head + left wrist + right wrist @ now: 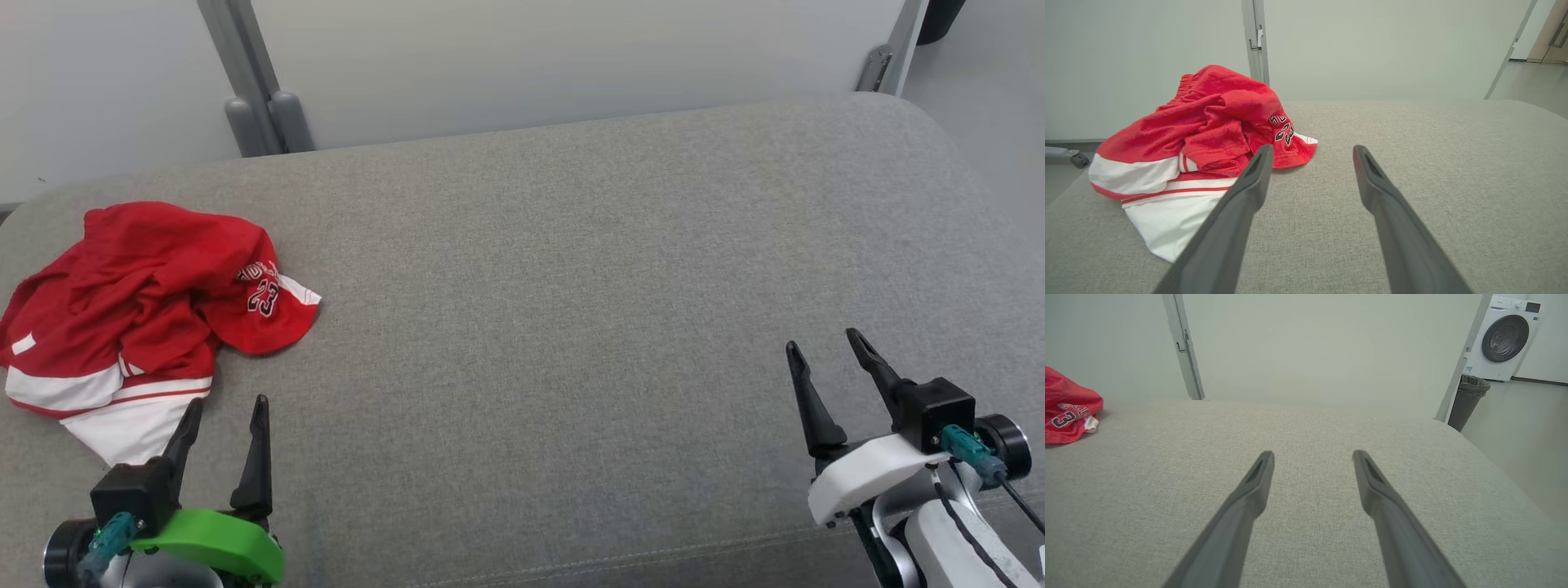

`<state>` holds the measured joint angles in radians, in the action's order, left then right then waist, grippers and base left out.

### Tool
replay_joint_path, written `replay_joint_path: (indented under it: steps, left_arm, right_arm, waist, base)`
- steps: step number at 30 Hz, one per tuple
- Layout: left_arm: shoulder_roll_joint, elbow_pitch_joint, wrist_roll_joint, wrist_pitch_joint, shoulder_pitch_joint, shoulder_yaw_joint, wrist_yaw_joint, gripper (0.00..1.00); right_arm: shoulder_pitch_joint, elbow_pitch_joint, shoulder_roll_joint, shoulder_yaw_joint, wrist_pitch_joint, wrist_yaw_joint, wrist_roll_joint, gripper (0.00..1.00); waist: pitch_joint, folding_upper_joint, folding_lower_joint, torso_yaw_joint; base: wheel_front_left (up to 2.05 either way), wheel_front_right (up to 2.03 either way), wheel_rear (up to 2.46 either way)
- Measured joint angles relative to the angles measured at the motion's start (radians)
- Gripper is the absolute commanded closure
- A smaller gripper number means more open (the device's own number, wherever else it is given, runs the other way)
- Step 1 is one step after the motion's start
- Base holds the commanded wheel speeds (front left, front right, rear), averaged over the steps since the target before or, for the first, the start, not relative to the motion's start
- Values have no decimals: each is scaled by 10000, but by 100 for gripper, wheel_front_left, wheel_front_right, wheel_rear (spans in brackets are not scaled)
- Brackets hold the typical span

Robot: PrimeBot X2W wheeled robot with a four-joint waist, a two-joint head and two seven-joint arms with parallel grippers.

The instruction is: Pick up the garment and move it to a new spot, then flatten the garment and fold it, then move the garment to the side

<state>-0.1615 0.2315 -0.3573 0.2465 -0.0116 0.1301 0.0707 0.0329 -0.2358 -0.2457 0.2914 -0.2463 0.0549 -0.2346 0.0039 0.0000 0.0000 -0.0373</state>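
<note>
Nothing of the task is done yet, as far as you can see. The garment (139, 310) lies crumpled in a heap at the left of the head view, on the grey cushion (571, 286). It is red with white bands, and a printed number shows on a fold at its right edge. It is neither flat nor folded, and it sits close to the cushion's left edge.

Your left claw (228, 402) is at the lower left of the head view, jaws spread wide with nothing between them. One finger's tip overlaps the garment's white hem in that view, but you cannot tell whether it touches. In the left wrist view the garment (1200, 130) fills the left half, and the gap of the claw (1312, 148) points at bare cushion just to the right of the heap.

Your right claw (820, 340) is at the lower right, well apart from the garment, also wide open and empty. In its wrist view only a corner of the garment (1067, 412) shows, at the left edge.

All of it is left to do: the pickup and move, the flattening, the fold and the final shift aside. The left claw looks best placed for the first grab, and the wide bare stretch in the middle of the frame gives you room to spread the cloth.
</note>
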Motion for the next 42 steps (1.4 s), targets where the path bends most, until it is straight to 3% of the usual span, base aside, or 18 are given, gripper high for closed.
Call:
replay_joint_path:
  steps: [24, 31, 42]
  left_arm:
    - [215, 79, 297, 52, 128, -401, 240, 0]
    - [355, 184, 485, 52, 82, -341, 274, 0]
    - [416, 418, 556, 52, 101, -568, 330, 0]
  right_arm:
    - [-13, 138, 6, -481, -54, -4, 113, 0]
    - [-21, 169, 8, -518, -54, -59, 119, 0]
    - [-14, 138, 178, -228, -54, -372, 245, 0]
  waist:
    - [46, 0, 0, -55]
    - [43, 0, 0, 446]
    - [-38, 0, 0, 1795]
  base:
    - [0, 0, 0]
    - [0, 0, 0]
    - [0, 0, 0]
